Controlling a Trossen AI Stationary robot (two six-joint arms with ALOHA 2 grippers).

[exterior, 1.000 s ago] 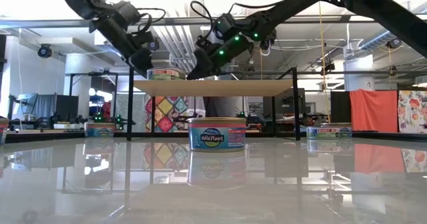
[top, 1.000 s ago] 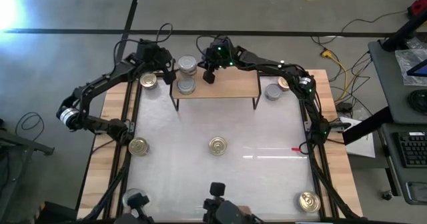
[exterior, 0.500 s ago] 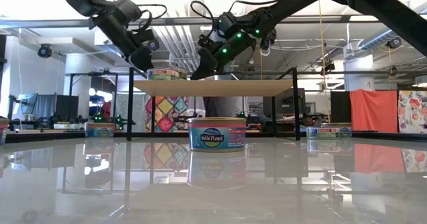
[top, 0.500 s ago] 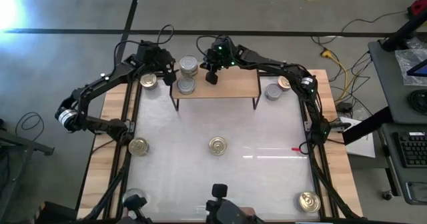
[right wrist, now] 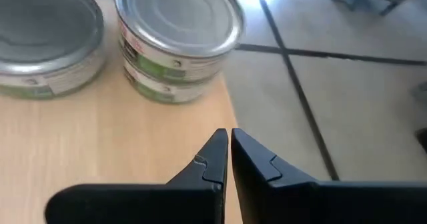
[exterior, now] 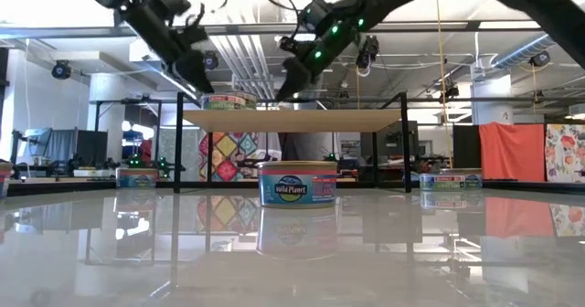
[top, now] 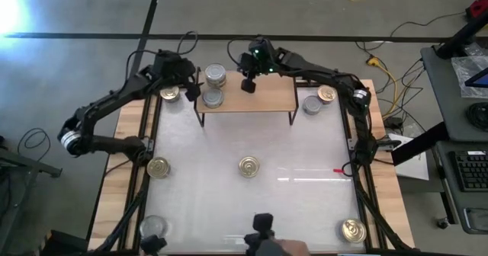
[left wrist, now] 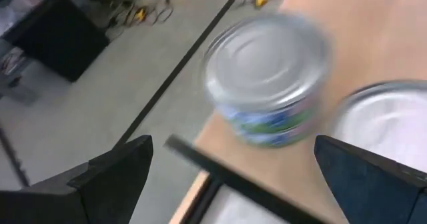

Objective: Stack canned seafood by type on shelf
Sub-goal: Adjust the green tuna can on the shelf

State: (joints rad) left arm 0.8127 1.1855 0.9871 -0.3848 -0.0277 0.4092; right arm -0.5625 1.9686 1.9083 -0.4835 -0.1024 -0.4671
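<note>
Silver cans (top: 214,86) crowd the shelf's (top: 267,100) left end.

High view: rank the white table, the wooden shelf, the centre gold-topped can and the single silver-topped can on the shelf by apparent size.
1. white table
2. shelf
3. gold-topped can and silver-topped can: they look alike. The silver one sits higher, nearer the camera, so I won't rank them.

A silver-topped two-tin stack and a single silver-topped tin sit at the light-wood shelf's (top: 267,97) nine o'clock end; loose gold and silver tins (top: 248,165) dot the tabletop.
</note>
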